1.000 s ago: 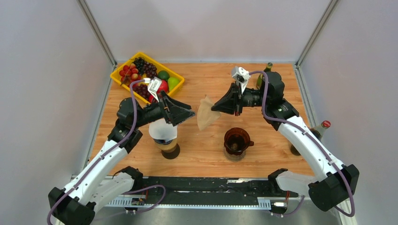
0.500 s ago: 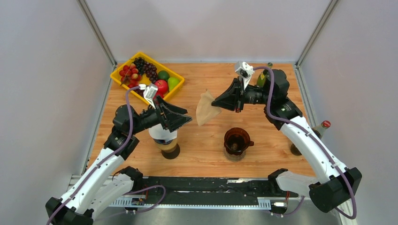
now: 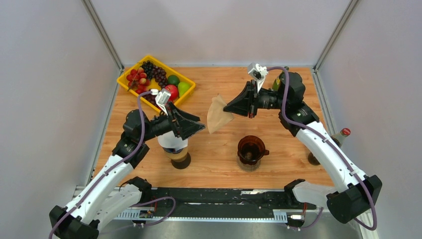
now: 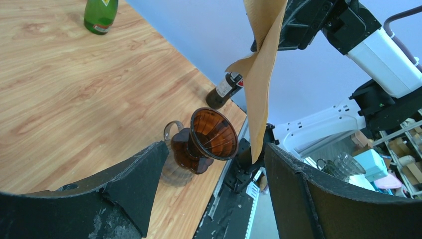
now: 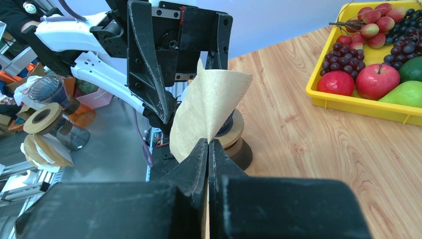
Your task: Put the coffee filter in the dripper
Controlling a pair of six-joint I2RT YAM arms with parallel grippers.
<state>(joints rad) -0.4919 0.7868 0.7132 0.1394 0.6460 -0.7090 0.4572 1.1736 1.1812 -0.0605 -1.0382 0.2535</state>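
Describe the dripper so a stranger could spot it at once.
On the wooden table, near its front edge, right of centre, stands the dripper. It is the only dark amber, see-through cone with a handle; the bottle to its right is tall and capped.

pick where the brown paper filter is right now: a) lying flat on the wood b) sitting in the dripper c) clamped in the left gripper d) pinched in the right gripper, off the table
D: the right gripper is shut on an edge of the coffee filter, which hangs in the air, while the dripper holds no paper and the left gripper is open.
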